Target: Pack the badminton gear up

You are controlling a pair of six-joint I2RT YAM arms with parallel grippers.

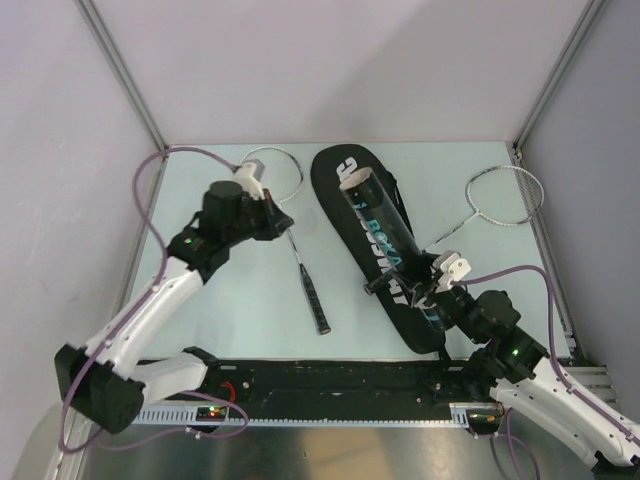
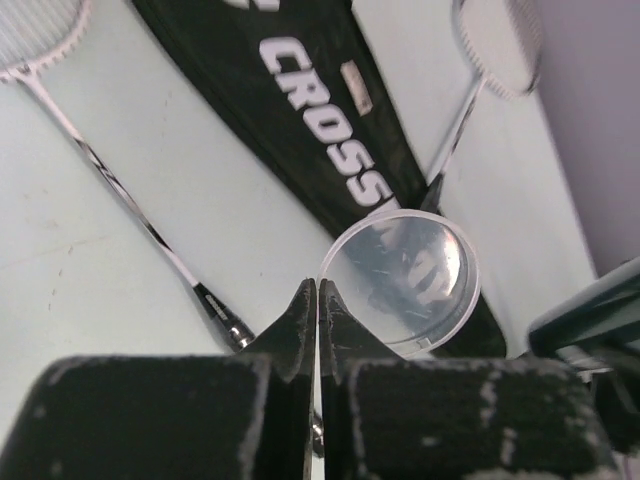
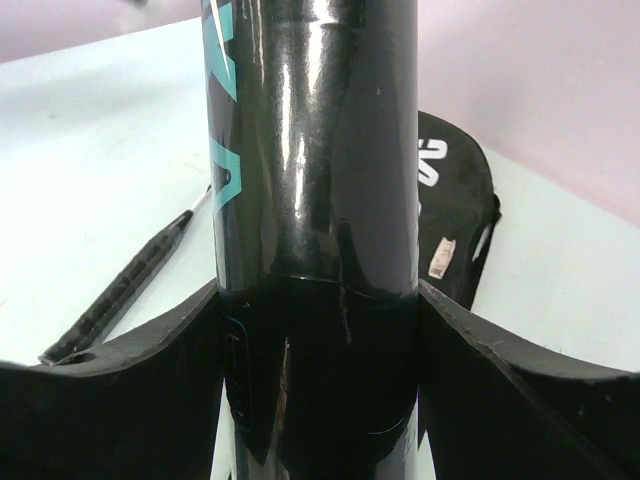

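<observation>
One black tube [image 1: 390,245] slants above the CROSSWAY bag [image 2: 310,110] on our table [image 1: 250,300]. Its lower end is clamped between the wide-set fingers of our right gripper [image 1: 432,292]. Our left gripper [image 2: 318,290], fingers pressed together, pinches a clear round lid [image 2: 405,280] by its rim, while a silver racquet [image 1: 300,255] lies left of the bag and a second racquet [image 1: 505,193] right.

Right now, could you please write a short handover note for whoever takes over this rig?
Left gripper: shut, pinching the clear lid by its rim, in the air.
Right gripper: closed on the black tube, held tilted above the bag.
Left racquet and right racquet lie on the table, outside the bag.
Shuttlecocks: not visible.
Done: lid off the tube.
Left: cap the tube, pack tube and racquets into the bag.
</observation>
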